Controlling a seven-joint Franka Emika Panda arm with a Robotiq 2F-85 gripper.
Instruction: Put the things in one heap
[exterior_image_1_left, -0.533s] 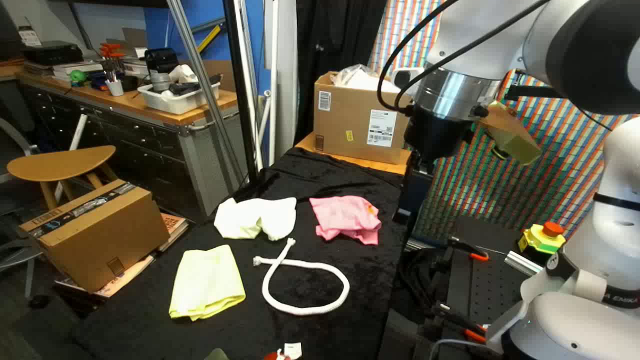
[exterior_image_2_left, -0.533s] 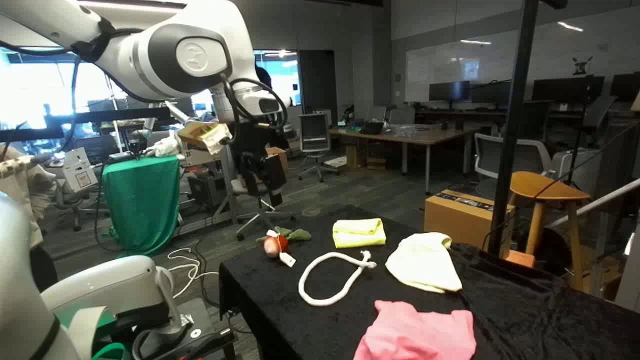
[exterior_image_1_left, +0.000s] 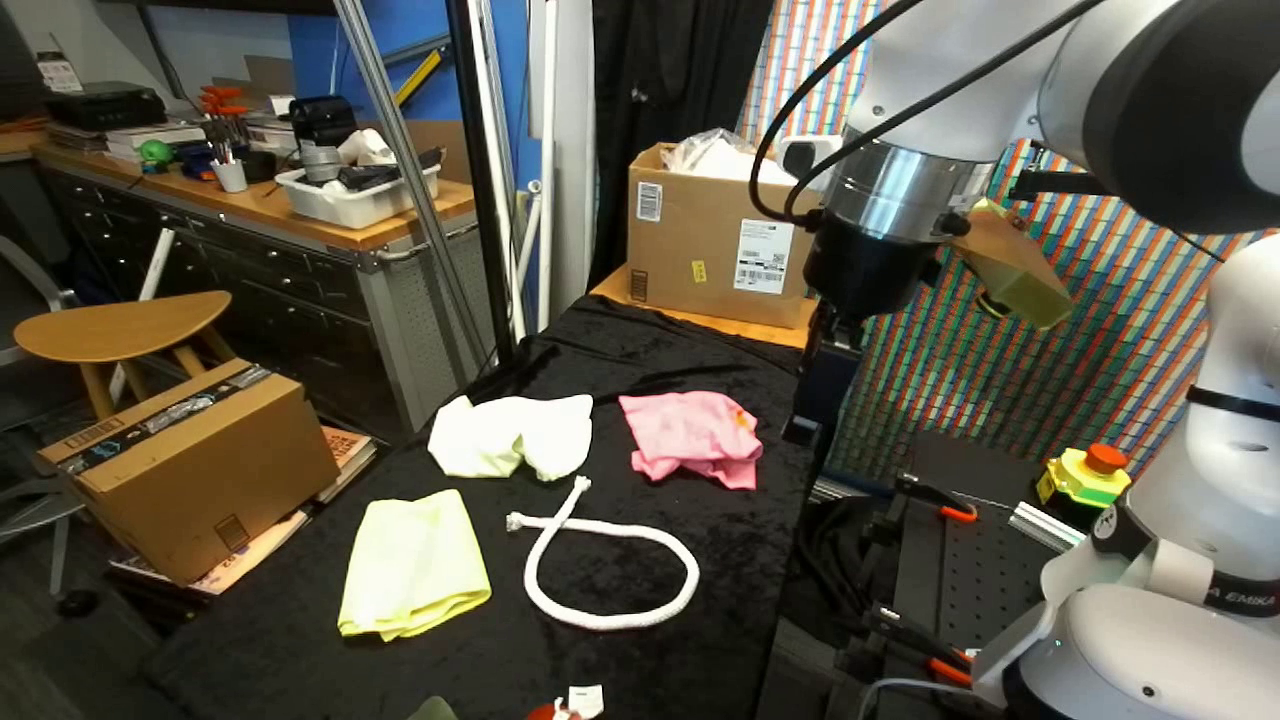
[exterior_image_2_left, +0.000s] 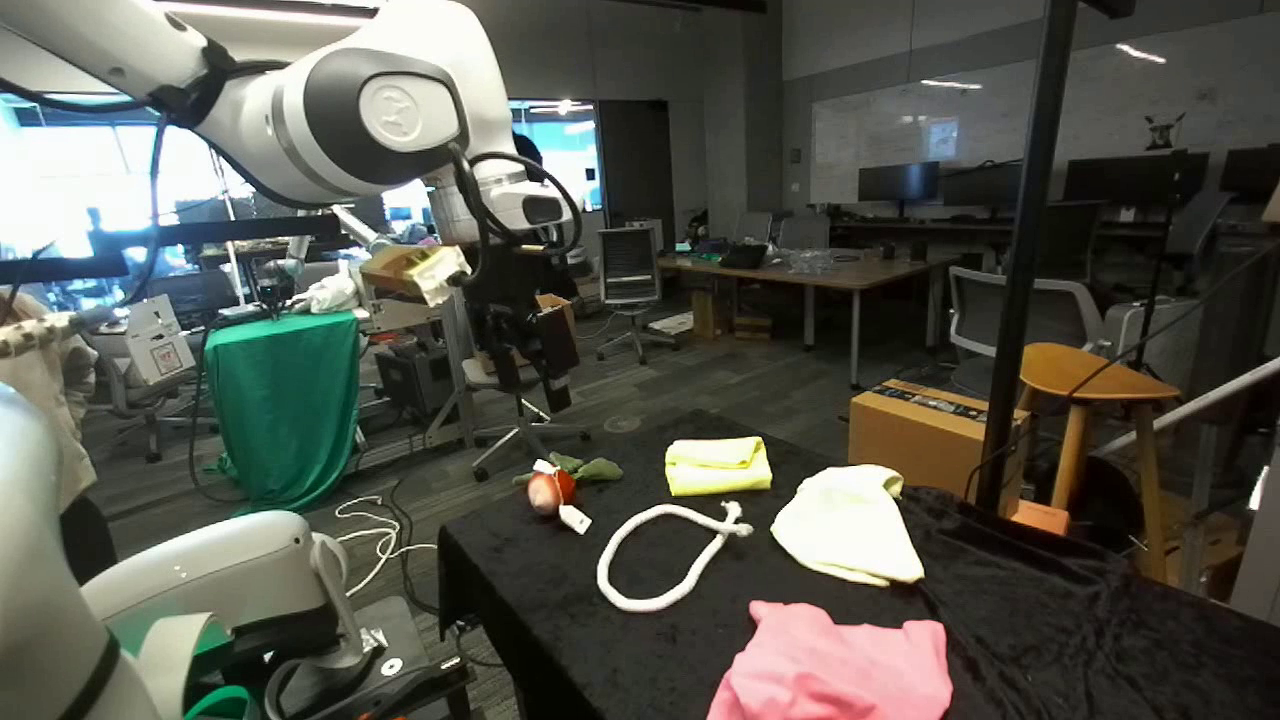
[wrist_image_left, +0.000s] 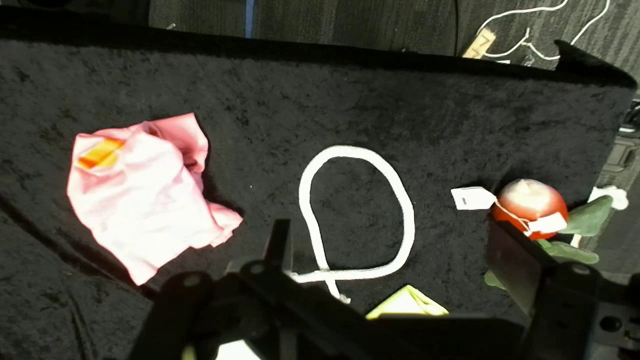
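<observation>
Black, velvety: the bench (wrist_image_left: 440, 120), well below the fingers (wrist_image_left: 520, 265). Those stand wide apart with nothing in hold. Pink cloth (wrist_image_left: 145, 195), crumpled, lies left of both fingers in the wrist view. White cloth (exterior_image_1_left: 515, 435), rumpled too; in an exterior view it sits beyond the pink one, counting out from the fingers. Yellow cloth (exterior_image_1_left: 415, 565), folded; in the wrist view only a corner shows between the fingers. White rope (wrist_image_left: 408, 220), looped once with ends crossing; framed there between the fingers and out past their tips. A red-and-white object (wrist_image_left: 532, 207), vegetable-like, just past the tip of one finger. Green leaves (wrist_image_left: 587, 217) beside it; whether joined, cannot tell. Smallest, a paper tag (wrist_image_left: 472, 198) trailing from the red-and-white object.

Progress: judged to be at the very start. Cloths, rope and object all lie apart, so no heap yet. All the gathering is left; a cloth, broad and soft, would probably serve as base.
</observation>
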